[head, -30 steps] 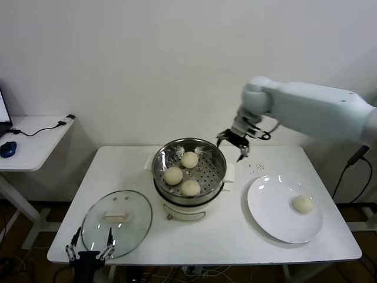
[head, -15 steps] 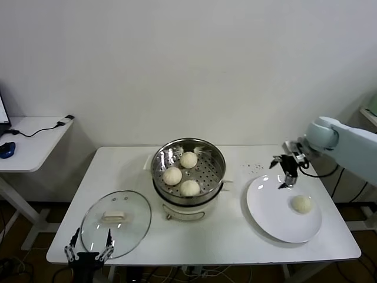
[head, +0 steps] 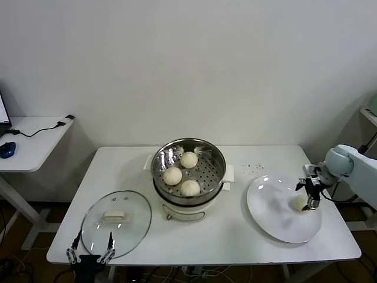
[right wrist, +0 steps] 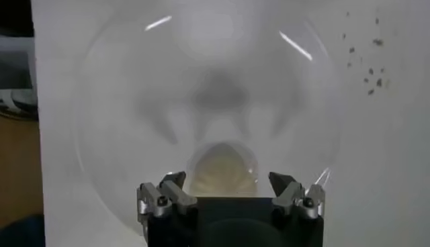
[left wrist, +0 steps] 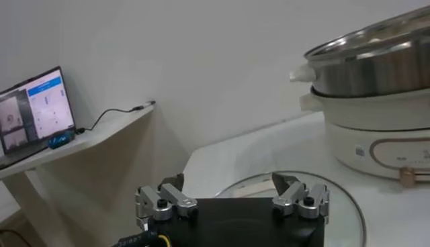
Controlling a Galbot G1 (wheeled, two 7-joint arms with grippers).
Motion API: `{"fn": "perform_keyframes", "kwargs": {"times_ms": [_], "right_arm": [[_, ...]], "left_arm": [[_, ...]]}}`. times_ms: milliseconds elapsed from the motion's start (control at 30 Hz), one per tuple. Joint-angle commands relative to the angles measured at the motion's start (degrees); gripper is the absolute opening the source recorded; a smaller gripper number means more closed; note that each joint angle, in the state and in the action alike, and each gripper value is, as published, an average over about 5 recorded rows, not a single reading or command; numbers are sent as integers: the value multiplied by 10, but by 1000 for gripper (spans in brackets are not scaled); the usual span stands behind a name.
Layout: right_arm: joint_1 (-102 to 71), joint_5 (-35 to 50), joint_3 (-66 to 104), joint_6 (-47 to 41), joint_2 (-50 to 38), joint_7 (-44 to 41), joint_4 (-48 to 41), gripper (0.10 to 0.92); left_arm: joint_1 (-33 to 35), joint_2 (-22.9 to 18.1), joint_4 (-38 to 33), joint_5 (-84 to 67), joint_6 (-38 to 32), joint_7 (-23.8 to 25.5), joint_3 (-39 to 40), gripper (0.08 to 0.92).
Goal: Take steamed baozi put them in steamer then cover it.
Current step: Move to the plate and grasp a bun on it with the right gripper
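Three steamed baozi (head: 189,159) lie on the perforated tray of the steamer (head: 219,171) at mid table. A fourth baozi (head: 299,204) rests on the white plate (head: 274,206) at the right. My right gripper (head: 310,190) hangs open just over it, pointing down. In the right wrist view that baozi (right wrist: 223,168) sits between the spread fingertips (right wrist: 173,180), untouched. The glass cover (head: 116,223) lies flat on the table at the front left. My left gripper (head: 89,254) stays open and empty at the table's front edge, close to the cover (left wrist: 339,201).
A side desk (head: 35,138) with a blue mouse (head: 7,148) and a laptop (left wrist: 37,107) stands to the left. Dark specks (head: 254,168) dot the table behind the plate. The plate lies near the table's right edge.
My right arm swung from beside the steamer to the right and came down over the baozi on the plate, gripper open throughout. The left arm stayed put.
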Motion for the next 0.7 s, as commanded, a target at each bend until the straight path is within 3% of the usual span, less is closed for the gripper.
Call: {"fn": "perform_keyframes", "kwargs": {"times_ms": [33, 300, 700], "right_arm": [[-56, -49, 59, 2, 22, -4, -57, 823], [-48, -62, 48, 9, 36, -10, -69, 821], [-31, -21, 33, 2, 33, -11, -51, 715]], "left_arm": [[-1, 0, 2, 3, 0, 0, -1, 823], [-4, 0, 4, 4, 1, 0, -2, 823], [-2, 0, 2, 6, 0, 0, -1, 823]]}}
